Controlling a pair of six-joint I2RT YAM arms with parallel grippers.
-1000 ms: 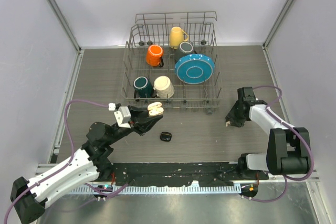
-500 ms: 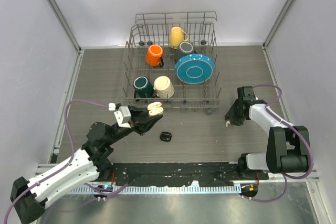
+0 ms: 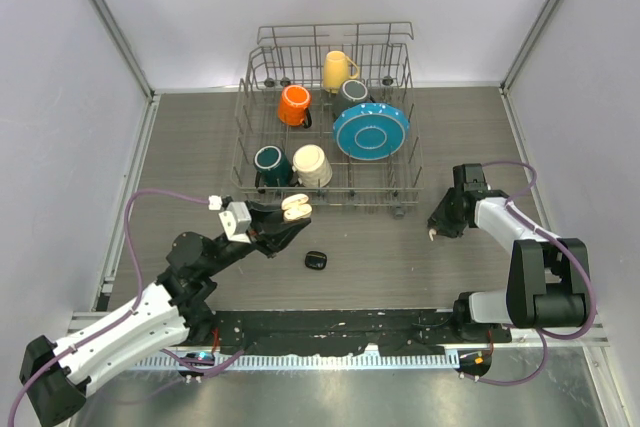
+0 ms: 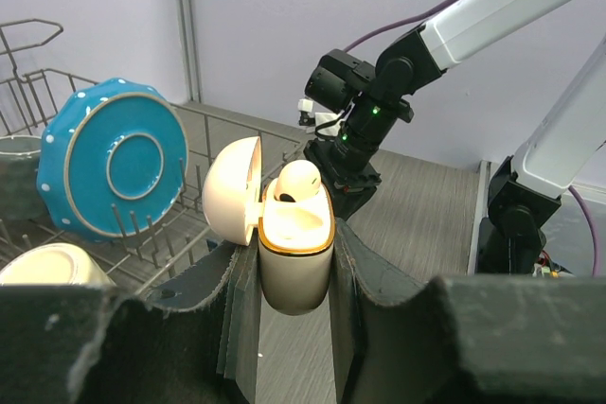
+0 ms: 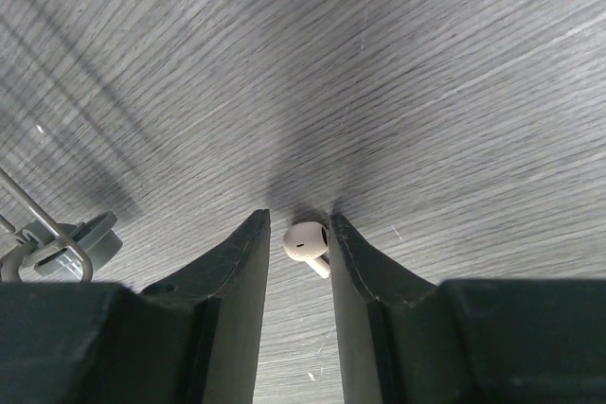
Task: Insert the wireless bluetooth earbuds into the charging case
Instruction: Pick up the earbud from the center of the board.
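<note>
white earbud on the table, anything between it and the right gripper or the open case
Nothing visible: white earbud lies between the right gripper's jaws; the path to the left gripper's charging case runs beside the dish rack.

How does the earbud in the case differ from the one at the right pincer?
The cased earbud sits in the cream case, stem hidden, held aloft by the left pincer. The other earbud lies on the table between the right pincer's fingers, stem showing. Both are white.
</note>
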